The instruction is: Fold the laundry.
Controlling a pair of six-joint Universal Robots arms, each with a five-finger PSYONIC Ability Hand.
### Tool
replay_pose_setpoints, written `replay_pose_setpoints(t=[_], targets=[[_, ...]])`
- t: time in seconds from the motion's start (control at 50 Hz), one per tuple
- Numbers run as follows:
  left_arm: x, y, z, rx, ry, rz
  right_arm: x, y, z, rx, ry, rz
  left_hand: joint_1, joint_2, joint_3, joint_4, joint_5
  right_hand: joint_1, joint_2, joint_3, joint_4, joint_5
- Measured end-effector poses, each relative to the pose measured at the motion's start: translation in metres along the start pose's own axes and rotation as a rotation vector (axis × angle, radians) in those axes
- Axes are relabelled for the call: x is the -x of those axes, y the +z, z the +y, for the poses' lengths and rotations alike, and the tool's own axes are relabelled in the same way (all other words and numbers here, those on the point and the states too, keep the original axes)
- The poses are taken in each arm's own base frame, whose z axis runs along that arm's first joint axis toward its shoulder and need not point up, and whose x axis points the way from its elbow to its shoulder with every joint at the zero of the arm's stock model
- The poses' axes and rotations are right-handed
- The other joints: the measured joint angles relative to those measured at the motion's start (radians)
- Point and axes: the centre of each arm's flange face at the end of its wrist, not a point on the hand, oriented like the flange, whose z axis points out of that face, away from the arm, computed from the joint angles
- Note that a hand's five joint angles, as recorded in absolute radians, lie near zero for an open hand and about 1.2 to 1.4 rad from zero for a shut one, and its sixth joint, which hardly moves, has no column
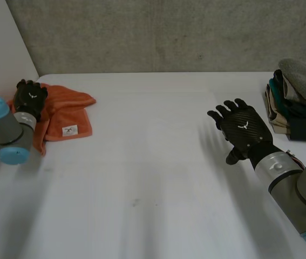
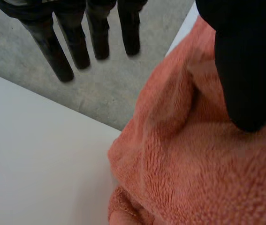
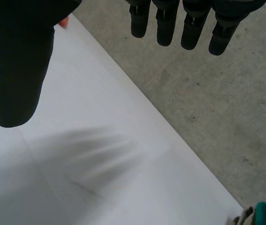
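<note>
An orange towel (image 1: pixel 66 110) lies crumpled at the far left of the white table (image 1: pixel 153 172), a small white label on its front edge. My left hand (image 1: pixel 30 97) hovers over the towel's left part. In the left wrist view its fingers (image 2: pixel 76 42) are straight and off the cloth, while the thumb (image 2: pixel 247 70) hangs just above the orange towel (image 2: pixel 193 164); nothing is pinched. My right hand (image 1: pixel 243 127) is raised above the table's right half, palm down and open, with the fingers (image 3: pixel 170 23) spread and holding nothing.
A stack of folded laundry (image 1: pixel 298 102) in grey, teal and beige stands at the table's far right edge, its corner (image 3: pixel 264 213) also beyond my right hand. A grey concrete floor shows beyond the table.
</note>
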Motion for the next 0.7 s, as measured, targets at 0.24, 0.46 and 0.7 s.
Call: replay_pose_setpoints(t=[0.24, 0.46, 0.7], targets=[[0.005, 0.014, -0.039, -0.128, -0.03, -0.083, -0.004, 0.001, 0.0, -0.008, -0.001, 0.013, 0.797, 0.826, 0.82, 0.826, 0.772, 0.0, 0.0, 0.0, 0.0, 0.0], [0.052, -0.014, -0.116, -0.24, -0.235, -0.087, -0.003, -0.001, 0.0, -0.006, -0.001, 0.012, 0.022, 0.128, 0.156, 0.149, 0.136, 0.0, 0.0, 0.0, 0.0, 0.0], [0.035, -0.049, -0.047, 0.135, -0.297, 0.132, -0.001, -0.003, 0.001, -0.003, -0.005, 0.007, -0.202, -0.161, -0.158, -0.171, -0.153, 0.0, 0.0, 0.0, 0.0, 0.0]])
